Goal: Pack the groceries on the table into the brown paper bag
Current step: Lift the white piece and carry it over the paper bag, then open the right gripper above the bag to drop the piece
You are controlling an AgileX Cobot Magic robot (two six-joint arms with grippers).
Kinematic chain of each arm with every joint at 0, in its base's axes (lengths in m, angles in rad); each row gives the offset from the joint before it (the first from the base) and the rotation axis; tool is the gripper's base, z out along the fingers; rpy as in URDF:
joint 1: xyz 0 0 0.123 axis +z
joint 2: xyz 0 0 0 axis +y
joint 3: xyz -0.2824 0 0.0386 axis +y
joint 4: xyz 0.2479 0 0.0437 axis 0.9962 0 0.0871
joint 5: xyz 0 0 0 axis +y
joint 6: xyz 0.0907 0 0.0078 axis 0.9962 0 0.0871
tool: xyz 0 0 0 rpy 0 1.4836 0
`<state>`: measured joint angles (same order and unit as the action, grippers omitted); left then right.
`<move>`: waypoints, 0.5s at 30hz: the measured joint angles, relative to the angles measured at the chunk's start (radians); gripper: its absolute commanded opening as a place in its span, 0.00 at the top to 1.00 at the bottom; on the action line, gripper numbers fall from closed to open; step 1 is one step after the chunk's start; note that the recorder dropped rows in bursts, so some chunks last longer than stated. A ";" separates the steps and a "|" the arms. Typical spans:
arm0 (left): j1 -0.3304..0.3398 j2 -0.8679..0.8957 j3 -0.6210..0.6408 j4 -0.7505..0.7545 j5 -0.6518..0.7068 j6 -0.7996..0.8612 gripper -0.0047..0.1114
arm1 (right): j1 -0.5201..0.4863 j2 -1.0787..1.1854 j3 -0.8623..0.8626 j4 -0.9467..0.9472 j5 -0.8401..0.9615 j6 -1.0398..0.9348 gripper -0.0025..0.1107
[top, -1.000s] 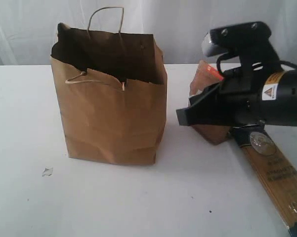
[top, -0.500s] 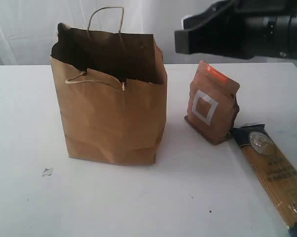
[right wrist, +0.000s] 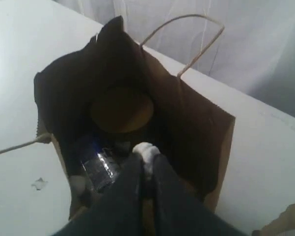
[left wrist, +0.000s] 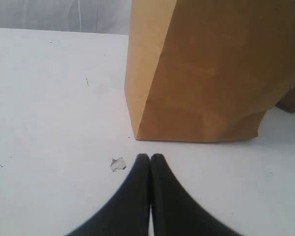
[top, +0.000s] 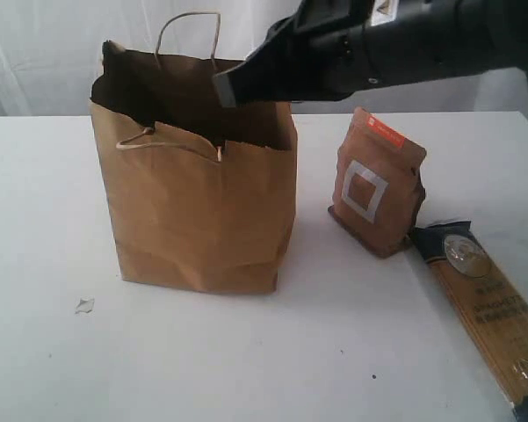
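The brown paper bag [top: 202,202] stands open on the table [top: 35,220]. My right gripper [top: 221,90] hovers over its mouth. In the right wrist view the right gripper [right wrist: 146,160] is shut on a small white item that pokes out between the fingertips. Down inside the bag [right wrist: 206,132] I see the jar's gold lid [right wrist: 121,109] and a shiny item [right wrist: 95,164]. The brown pouch with a white square [top: 375,182] stands right of the bag, with the spaghetti pack [top: 488,303] lying beside it. My left gripper [left wrist: 150,156] is shut and empty, well above the table.
A small white crumb [top: 84,305] lies on the table left of the bag, and the crumb [left wrist: 118,164] sits well below my left fingertips. A white curtain hangs behind the table. The bag's cord handle [top: 189,31] sticks up at the back.
My right gripper rose and swung left, ending over the bag's mouth. The pouch, spaghetti pack and bag stayed put.
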<state>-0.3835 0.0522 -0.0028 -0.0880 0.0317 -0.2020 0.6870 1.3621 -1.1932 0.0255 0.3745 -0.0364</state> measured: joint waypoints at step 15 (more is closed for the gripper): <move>0.000 0.000 0.000 0.000 0.000 0.000 0.96 | 0.002 0.098 -0.125 -0.026 0.123 -0.008 0.55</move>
<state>-0.3835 0.0522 -0.0028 -0.0880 0.0317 -0.2020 0.6892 1.4597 -1.3178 0.0000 0.4976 -0.0439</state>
